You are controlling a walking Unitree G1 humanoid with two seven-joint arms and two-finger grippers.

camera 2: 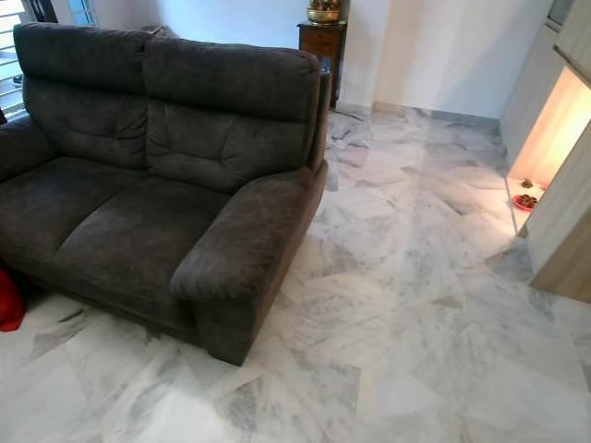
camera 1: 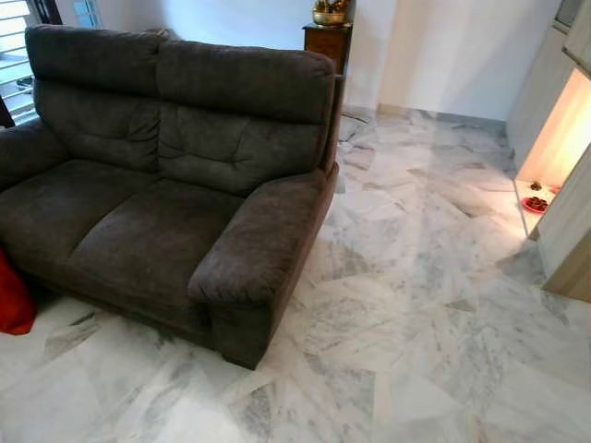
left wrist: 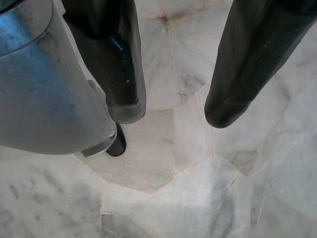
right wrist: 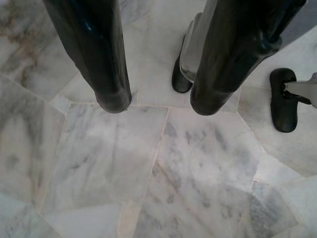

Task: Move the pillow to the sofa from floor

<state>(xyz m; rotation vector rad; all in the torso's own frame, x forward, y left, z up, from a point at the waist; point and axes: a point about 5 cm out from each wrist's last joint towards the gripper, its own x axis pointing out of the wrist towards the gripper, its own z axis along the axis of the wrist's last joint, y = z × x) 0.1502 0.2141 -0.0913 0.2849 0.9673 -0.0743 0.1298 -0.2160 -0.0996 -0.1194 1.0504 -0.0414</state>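
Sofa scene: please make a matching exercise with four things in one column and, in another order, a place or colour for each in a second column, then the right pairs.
Things:
1. sofa
2. red pillow
3. wooden cabinet
4. red dish

Descriptions:
A. on the floor at the sofa's front corner, at the picture's left edge
B. dark grey, two seats
C. in the lit niche on the right
D. behind the sofa, against the white wall

Pairs: 1-B, 2-A, 3-D, 4-C
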